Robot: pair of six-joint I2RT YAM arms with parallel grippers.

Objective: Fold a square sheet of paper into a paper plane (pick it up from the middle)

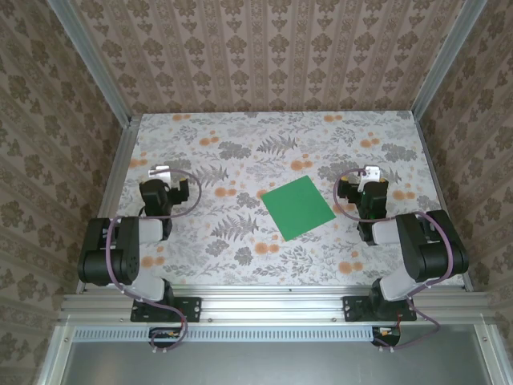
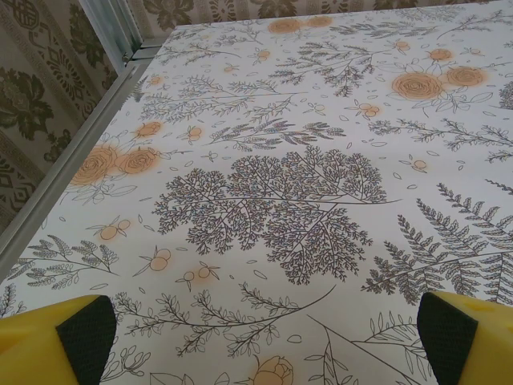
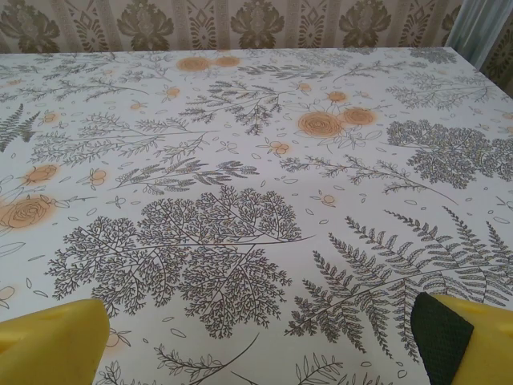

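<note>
**A:** Entry — where is the thin bright-green square sheet of paper (image 1: 299,207)?

**B:** It lies flat and unfolded on the white floral-printed counter (image 1: 240,144), about mid-counter. It is turned so that its corners point diagonally. It sits between the two arms, nearer the right one and touching neither.

**A:** Left tool (image 1: 159,171)?

**B:** The jaws are spread wide with nothing between them. In the left wrist view the yellow fingers (image 2: 32,353) with black pads (image 2: 84,337) sit at the two lower corners, and bare fern-and-rose print shows across the gap. The tool is close to the counter's left side, where the silver aluminium frame rail (image 2: 72,160) runs, and it is well apart from the sheet.

**A:** Right tool (image 1: 370,172)?

**B:** Same state — jaws wide apart, holding nothing. In the right wrist view one plain yellow finger (image 3: 48,345) is low on the left and one with a dark textured pad (image 3: 441,341) low on the right, with counter print between them. Overhead, the tool is near the sheet's right corner but not touching it.

**A:** Surroundings?

**B:** Brown damask-patterned walls (image 1: 264,56) enclose the counter on three sides.
</note>
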